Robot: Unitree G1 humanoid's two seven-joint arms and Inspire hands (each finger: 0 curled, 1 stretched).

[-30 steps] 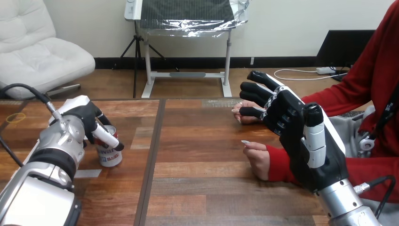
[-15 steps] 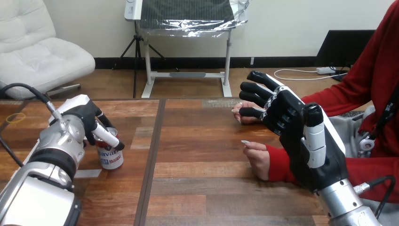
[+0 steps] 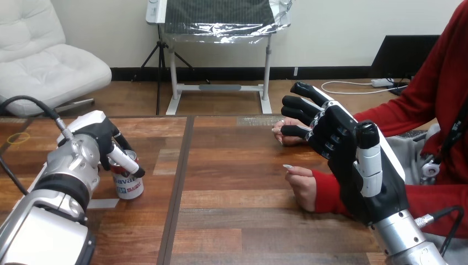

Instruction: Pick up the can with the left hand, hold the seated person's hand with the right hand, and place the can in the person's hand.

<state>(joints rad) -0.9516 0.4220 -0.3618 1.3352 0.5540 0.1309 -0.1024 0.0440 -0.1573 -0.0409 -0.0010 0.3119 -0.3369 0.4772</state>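
- One brown wooden plank desk [image 3: 232,215] carries the scene. Over it show two robot hands and two hands of the person.
- The robot's left hand [image 3: 102,141], black with white shells, is at the desk's left part. Its fingers are clenched round the upper part of the can, with the thumb across the front.
- One small white cylindrical can with a red and blue printed label [image 3: 129,186] stands upright on the desk in that grasp. The thumb partly covers its lettering.
- The person's nearer hand [image 3: 302,186], from a red sleeve, rests loosely closed on the desk at the right and holds nothing.
- The robot's right hand [image 3: 353,160] is raised above the desk just beside it, fingers released, spread and only slightly bent, grasping nothing.
- The person's farther hand [image 3: 287,132] lies on the desk behind those fingers. Whether the two touch cannot be told.
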